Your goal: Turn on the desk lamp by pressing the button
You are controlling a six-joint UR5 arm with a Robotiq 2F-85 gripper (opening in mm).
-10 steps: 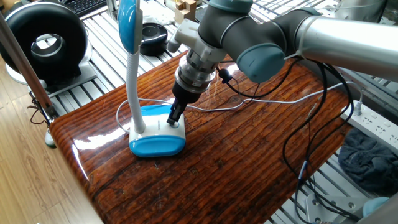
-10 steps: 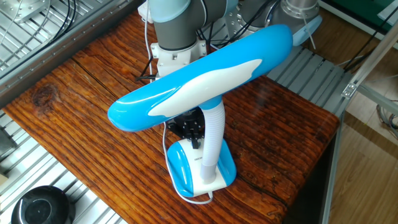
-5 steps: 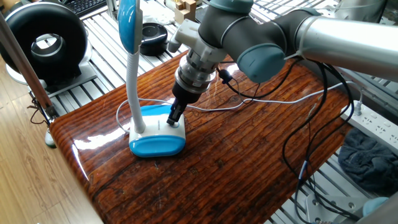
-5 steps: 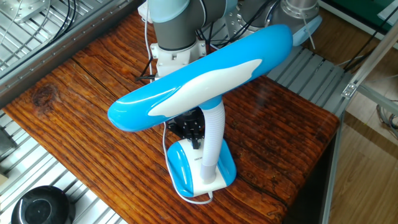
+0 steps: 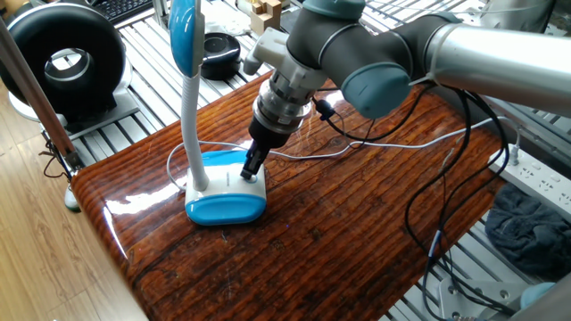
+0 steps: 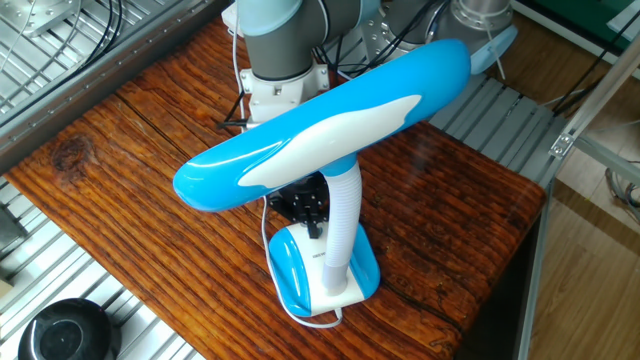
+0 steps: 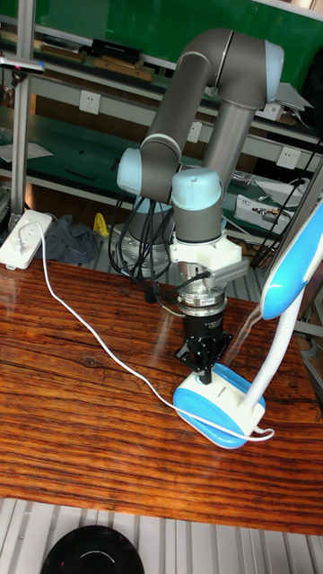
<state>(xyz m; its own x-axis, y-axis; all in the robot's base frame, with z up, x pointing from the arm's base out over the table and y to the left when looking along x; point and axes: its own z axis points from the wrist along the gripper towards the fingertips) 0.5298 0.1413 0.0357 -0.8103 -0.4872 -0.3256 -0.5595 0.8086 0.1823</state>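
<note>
Gripper [image 7: 205, 375] at frame centre, tip pressing down on desk lamp [image 7: 219, 404] base; finger gap indiscernible, nothing visibly held.

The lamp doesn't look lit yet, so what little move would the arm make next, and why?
Probably a short push straight down. The gripper has its tip on the top of the desk lamp base, and the lamp head shows no glow, so the button likely hasn't clicked. I can't see the button itself.
</note>
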